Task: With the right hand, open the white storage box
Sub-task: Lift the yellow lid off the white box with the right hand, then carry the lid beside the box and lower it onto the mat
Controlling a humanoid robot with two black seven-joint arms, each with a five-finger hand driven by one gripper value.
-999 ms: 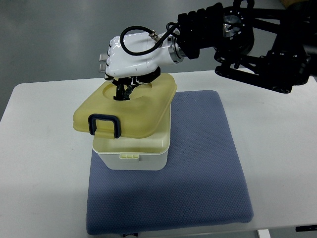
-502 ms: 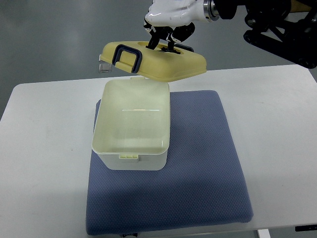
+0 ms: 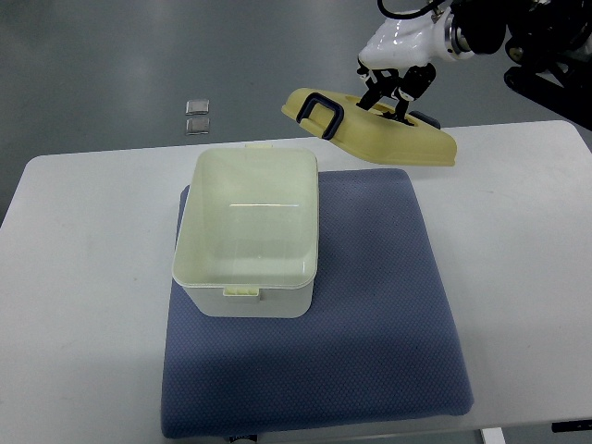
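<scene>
Well, the white table (image 3: 83, 277) fills most of what I can see, and everything else sits in relation to the white storage box (image 3: 245, 236) on it. Under the box lies a blue mat (image 3: 379, 324), which spreads out from beneath it toward the near edge and well off to the box's right side; the box stands on the mat's far left corner. The box itself is upright and open, its pale inside bare, with a small latch tab at the middle of its near rim and another at the far rim.

Beyond the box and to its right, the yellowish lid (image 3: 370, 129) hangs tilted, clear of the box rim, its left end higher and its right end dipping toward the table's far edge. A dark blue handle (image 3: 321, 115) stands up on the lid's end nearest the box. The right hand (image 3: 400, 51), white-shelled on a black arm coming in from the upper right corner, is above the lid with its dark fingers (image 3: 387, 85) curled down into the recess on top; they seem to be clamped on a grip there, though the contact itself is too small to make out.

Out past the box's far left corner, on the grey floor, lie two small clear squares (image 3: 196, 115).
</scene>
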